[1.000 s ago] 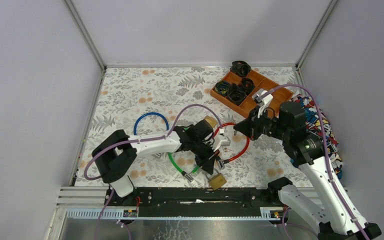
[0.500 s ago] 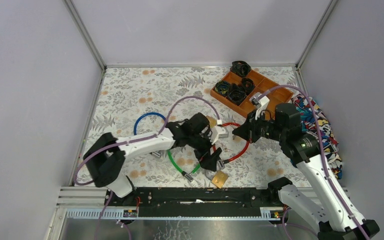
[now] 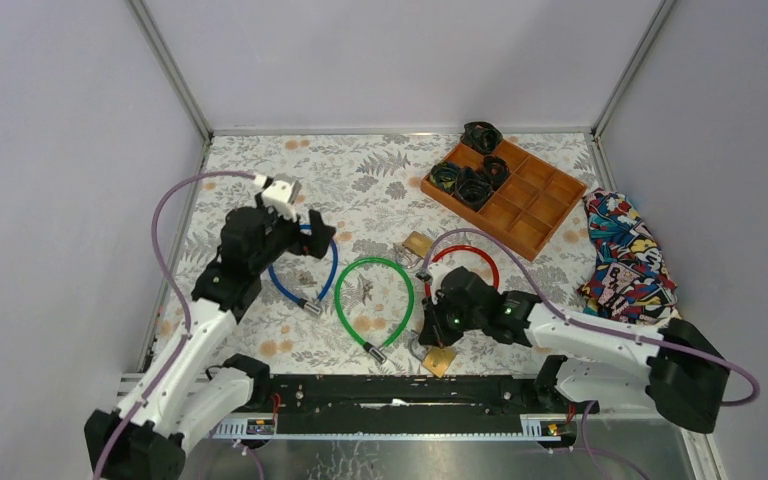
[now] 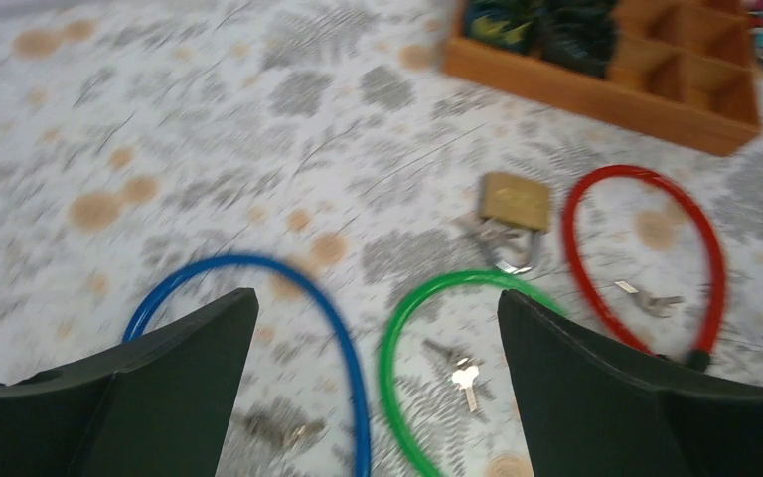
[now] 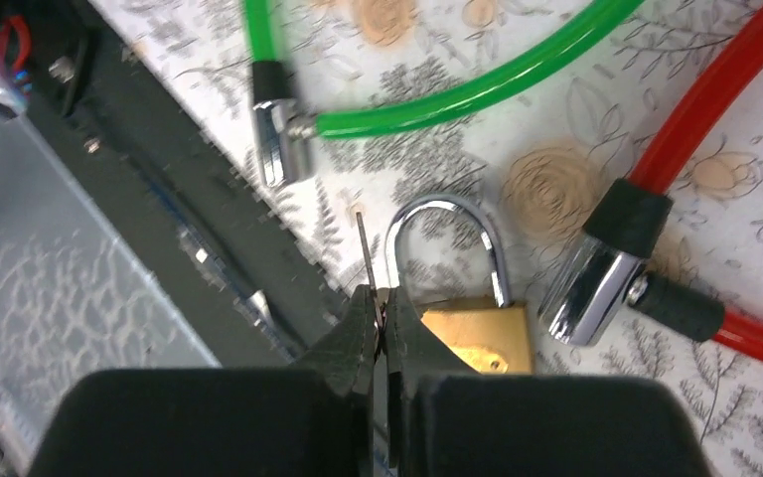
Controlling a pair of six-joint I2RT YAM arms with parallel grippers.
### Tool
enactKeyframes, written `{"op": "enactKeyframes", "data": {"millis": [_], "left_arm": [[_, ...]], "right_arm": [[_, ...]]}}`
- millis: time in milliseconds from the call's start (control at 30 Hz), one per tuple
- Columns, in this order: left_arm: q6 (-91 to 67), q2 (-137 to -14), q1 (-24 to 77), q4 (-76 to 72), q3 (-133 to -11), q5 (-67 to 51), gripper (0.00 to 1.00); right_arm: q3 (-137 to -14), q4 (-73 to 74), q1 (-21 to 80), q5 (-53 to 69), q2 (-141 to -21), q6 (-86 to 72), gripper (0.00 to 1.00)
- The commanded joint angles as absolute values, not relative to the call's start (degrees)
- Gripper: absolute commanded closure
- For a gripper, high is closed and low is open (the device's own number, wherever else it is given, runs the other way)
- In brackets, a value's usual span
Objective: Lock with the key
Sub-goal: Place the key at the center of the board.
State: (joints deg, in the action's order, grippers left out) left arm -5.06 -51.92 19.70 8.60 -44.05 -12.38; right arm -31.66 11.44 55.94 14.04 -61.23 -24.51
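- top external view, left edge: the left gripper (image 3: 310, 236) hangs over the blue cable (image 4: 238, 259), well apart from the work. its wrist view shows the fingers (image 4: 174, 383) spread wide with nothing between them.
- middle of the worktop: the green cable (image 3: 372, 261) lies as an open loop. the left wrist view shows the spare keys (image 4: 460, 375) inside it.
- near edge, just right of centre: the padlock (image 5: 472, 335) lies flat beside the rail, shackle toward the worktop's middle.
- the right wrist view shows what the overhead hides: the right gripper (image 5: 382, 303) is clenched on the key (image 5: 361, 246). its blade is edge-on, just beside the shackle's left leg and not in the body.
- no view shows the keyway; i judge it sits on the body's rail-side end.
- the step in hand is lining the key up with the keyway. to do it well, turn the blade to match the slot and come in low and straight. the padlock looks light and may slide, so the free gripper could pin it.
- behind the padlock: the red cable (image 5: 725, 79) has its chrome end just beside the body, so the approach is crowded there.
- far right corner: the tray (image 3: 540, 190), well apart.
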Motion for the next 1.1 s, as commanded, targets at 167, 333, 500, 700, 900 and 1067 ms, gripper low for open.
{"op": "enactKeyframes", "data": {"millis": [167, 333, 500, 700, 900, 1067], "left_arm": [[-6.78, -37.27, 14.69, 7.92, -33.42, -5.44, 0.02], [-8.20, -35.21, 13.03, 7.76, -32.02, -4.50, 0.02], [-8.78, -34.54, 12.01, 7.05, -31.35, -4.68, 0.02], [-8.05, -34.20, 11.71, 6.71, -31.26, -4.52, 0.01], [-5.56, -34.32, 11.34, 8.24, -33.00, -1.26, 0.02], [-4.22, -35.34, 11.34, 8.63, -35.98, -3.02, 0.01]], "right_arm": [[-31.95, 1.87, 56.78, 4.24, -66.46, -23.42, 1.00], [-30.00, -1.48, 57.87, 8.63, -69.24, -27.20, 1.00], [-30.47, 2.66, 58.45, 8.43, -69.72, -26.84, 1.00], [-36.18, 11.33, 58.45, 8.52, -70.18, -22.94, 0.10], [-49.11, 22.64, 57.30, -3.92, -64.80, -17.26, 0.00], [-58.86, 23.90, 46.93, -7.53, -59.48, -16.13, 0.00]]}}
